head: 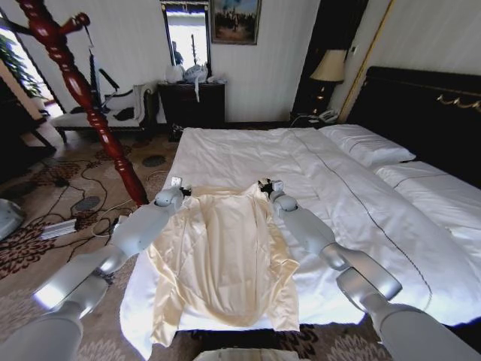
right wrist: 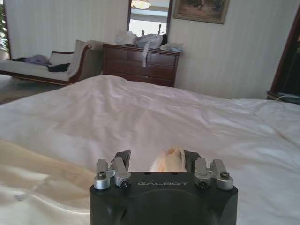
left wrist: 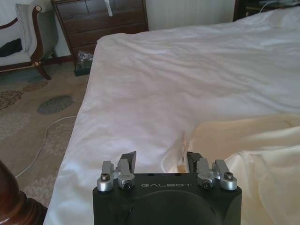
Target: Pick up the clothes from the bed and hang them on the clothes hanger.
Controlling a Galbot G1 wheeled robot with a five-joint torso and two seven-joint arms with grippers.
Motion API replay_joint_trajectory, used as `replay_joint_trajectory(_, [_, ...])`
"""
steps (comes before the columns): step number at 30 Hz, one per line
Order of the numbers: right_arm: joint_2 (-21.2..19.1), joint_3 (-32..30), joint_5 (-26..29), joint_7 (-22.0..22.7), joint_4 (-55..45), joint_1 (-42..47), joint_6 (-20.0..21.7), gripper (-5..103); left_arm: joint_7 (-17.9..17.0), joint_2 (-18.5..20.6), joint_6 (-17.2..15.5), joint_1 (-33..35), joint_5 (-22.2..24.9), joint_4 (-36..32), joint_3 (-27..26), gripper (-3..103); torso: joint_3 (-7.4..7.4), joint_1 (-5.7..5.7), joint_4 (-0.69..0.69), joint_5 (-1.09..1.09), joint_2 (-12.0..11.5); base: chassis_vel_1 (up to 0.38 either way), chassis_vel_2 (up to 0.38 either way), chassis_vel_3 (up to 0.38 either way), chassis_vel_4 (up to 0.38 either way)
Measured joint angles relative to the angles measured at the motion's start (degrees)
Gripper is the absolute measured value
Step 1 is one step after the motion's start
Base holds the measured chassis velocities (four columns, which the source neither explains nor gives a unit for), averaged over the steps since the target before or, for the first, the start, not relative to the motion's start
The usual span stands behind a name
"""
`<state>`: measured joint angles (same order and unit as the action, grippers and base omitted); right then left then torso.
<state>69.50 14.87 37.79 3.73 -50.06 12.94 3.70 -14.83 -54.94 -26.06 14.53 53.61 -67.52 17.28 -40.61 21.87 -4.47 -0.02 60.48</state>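
Clothes (head: 222, 259), a cream satin top, lie spread flat on the bed (head: 248, 154) at lower centre of the head view, hem toward the near side edge. Left gripper (head: 180, 188) rests at one shoulder, right gripper (head: 268, 186) at the other. In the wrist views each claw is spread with a fold of cream fabric between its fingers, unpinched. Wooden coat stand (head: 83, 94) rises at upper left.

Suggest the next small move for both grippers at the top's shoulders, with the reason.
Probably finish opening both, then draw them away from the top. The left gripper and right gripper each sit at a shoulder of the clothes, which lie flat on the bed. Both wrist views show open fingers with a bunched fold of cream fabric between them, as they let it go.
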Motion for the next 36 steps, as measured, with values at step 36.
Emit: replay_joint_trajectory(36, [-16.4,-3.2,-1.9,5.4,-25.2,10.9,0.5,100,1.2,18.3,9.7,21.1,7.2,-24.7,-20.2,100,0.00,0.00,0.01,0.02,0.0,0.000,0.000,0.000,0.000])
